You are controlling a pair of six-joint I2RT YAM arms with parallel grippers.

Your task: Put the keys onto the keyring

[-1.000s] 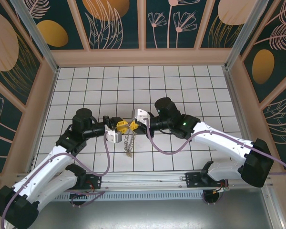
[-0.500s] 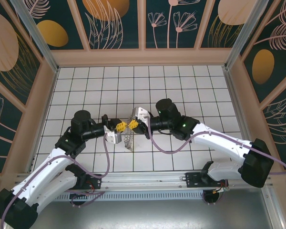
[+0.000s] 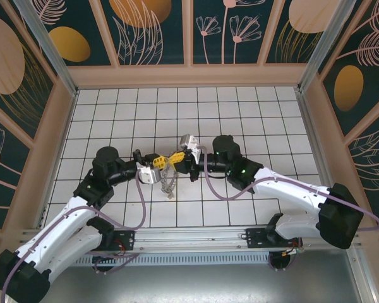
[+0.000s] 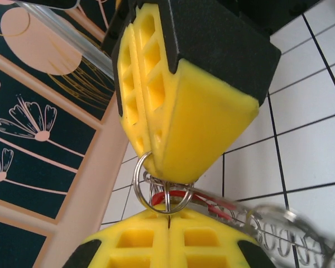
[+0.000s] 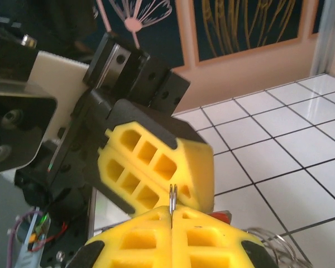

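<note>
At the near edge of the white tiled table (image 3: 252,120) the two arm bases sit side by side. Both arms reach inward, so their yellow-tipped claws meet nose to nose above the middle tiles. The left gripper (image 3: 158,166) has its fingers pressed together. Its wrist view shows a small wire loop (image 4: 138,184) running down into the seam between the pads, nipped there. The right gripper (image 3: 175,157) is likewise pressed together, and in its own wrist view a thin sliver of a different loop stands up out of the closed seam. Each claw therefore pinches its own loop. Just behind the loops, between the two sets of fingertips, sits the key (image 4: 181,196), its red tag showing. Its metal part is too blurred to trace, so it may be threaded on one of the loops, though I cannot tell. The keyring (image 3: 168,182) trails from where the claws meet toward the near side in the overhead view, its fringe of small metal pieces strung out over the tiles. Beyond, the tiles run on to the far wall (image 3: 189,38) of dark panels painted with flowers.
</note>
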